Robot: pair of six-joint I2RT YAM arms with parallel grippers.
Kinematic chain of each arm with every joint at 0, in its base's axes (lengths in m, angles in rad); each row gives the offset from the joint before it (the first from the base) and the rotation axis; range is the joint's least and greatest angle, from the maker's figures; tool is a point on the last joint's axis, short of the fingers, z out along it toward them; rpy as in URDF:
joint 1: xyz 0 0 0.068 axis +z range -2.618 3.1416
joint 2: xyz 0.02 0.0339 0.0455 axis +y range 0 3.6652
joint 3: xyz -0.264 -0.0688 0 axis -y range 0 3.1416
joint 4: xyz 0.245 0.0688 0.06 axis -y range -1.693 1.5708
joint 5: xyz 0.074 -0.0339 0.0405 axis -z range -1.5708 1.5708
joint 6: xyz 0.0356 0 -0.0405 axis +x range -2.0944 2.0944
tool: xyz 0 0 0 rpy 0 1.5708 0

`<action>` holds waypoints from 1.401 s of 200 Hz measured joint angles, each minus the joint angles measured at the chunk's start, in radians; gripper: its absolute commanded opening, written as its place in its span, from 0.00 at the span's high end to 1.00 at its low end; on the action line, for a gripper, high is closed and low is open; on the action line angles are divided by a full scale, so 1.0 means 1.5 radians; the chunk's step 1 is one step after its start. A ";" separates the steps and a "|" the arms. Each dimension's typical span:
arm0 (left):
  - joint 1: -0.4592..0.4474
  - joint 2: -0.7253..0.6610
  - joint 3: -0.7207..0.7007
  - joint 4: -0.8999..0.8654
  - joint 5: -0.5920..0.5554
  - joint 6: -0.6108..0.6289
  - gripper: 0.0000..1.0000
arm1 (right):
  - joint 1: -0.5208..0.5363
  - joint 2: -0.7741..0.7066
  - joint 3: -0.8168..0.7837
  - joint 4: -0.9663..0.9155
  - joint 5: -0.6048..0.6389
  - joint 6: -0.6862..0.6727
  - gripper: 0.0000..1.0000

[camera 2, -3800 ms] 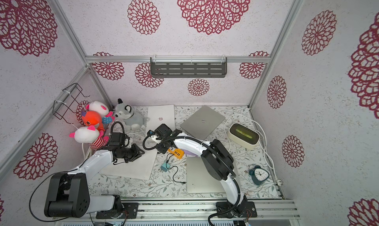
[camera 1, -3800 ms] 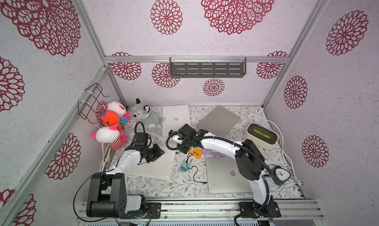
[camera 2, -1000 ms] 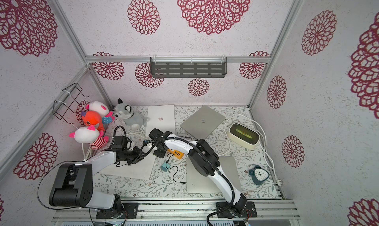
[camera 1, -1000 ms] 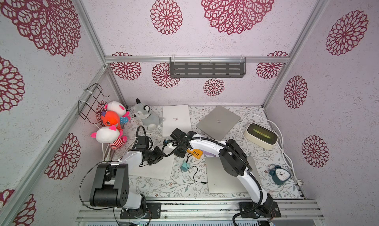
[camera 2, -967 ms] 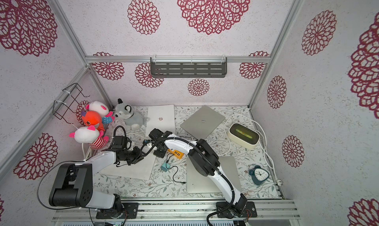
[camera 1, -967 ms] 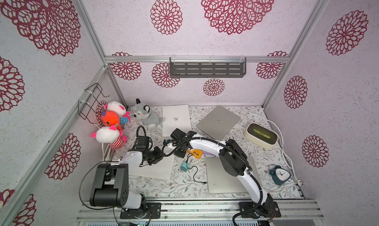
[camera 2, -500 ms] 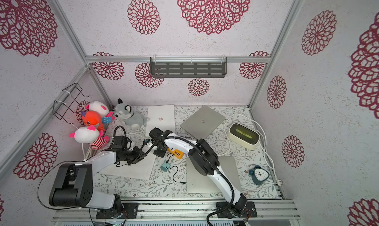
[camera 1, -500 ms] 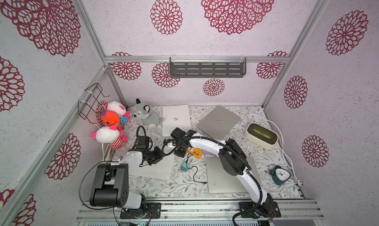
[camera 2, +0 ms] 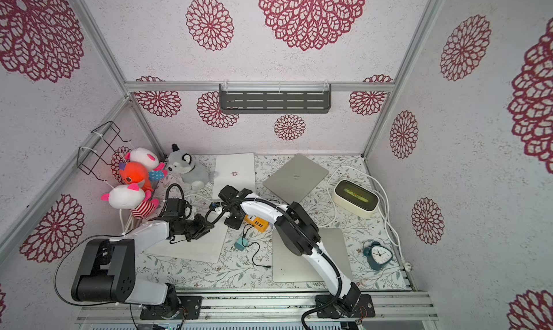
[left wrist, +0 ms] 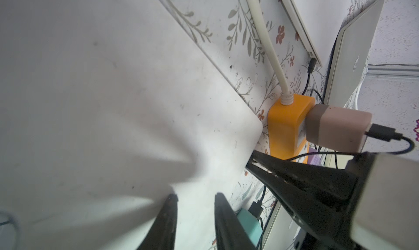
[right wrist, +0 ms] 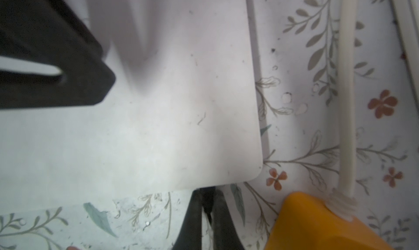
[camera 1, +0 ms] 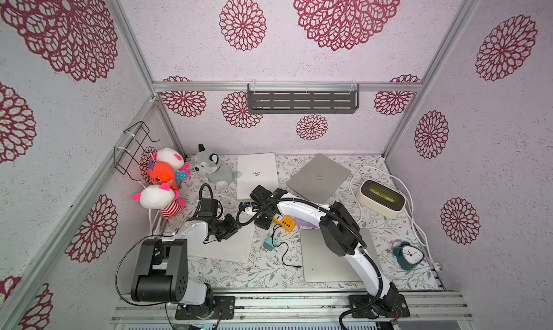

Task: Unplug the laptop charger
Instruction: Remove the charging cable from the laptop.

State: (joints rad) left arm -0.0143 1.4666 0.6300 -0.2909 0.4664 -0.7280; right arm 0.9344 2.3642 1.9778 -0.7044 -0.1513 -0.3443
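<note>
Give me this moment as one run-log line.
left gripper: open, over white laptop | right gripper: shut at laptop corner, hold unclear | orange power strip: beside that corner

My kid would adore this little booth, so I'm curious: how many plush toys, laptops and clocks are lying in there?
Plush toys: 4
Laptops: 4
Alarm clock: 1
Total: 9

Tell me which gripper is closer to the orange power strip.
Right. The right gripper is right beside the orange power strip; the left gripper is farther off, over the white laptop.
</note>
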 measured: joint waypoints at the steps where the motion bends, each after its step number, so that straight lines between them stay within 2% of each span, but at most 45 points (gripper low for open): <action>1: 0.000 0.000 0.000 0.000 0.000 0.000 0.68 | 0.000 0.000 0.000 0.000 0.000 0.000 0.91; 84: 0.000 0.000 0.000 0.000 0.000 -0.001 0.68 | 0.008 0.002 0.007 -0.009 0.048 -0.024 0.91; 236: 0.000 0.000 -0.002 0.002 0.000 -0.001 0.68 | 0.007 0.010 0.020 -0.023 0.017 0.016 0.92; 280: 0.000 0.000 -0.002 0.002 0.001 -0.001 0.68 | 0.007 0.009 0.016 -0.019 0.026 -0.004 0.93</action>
State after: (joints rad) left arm -0.0143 1.4662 0.6273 -0.2878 0.4671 -0.7300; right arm 0.9443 2.3783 2.0022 -0.7326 -0.1116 -0.3496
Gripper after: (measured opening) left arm 0.319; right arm 0.098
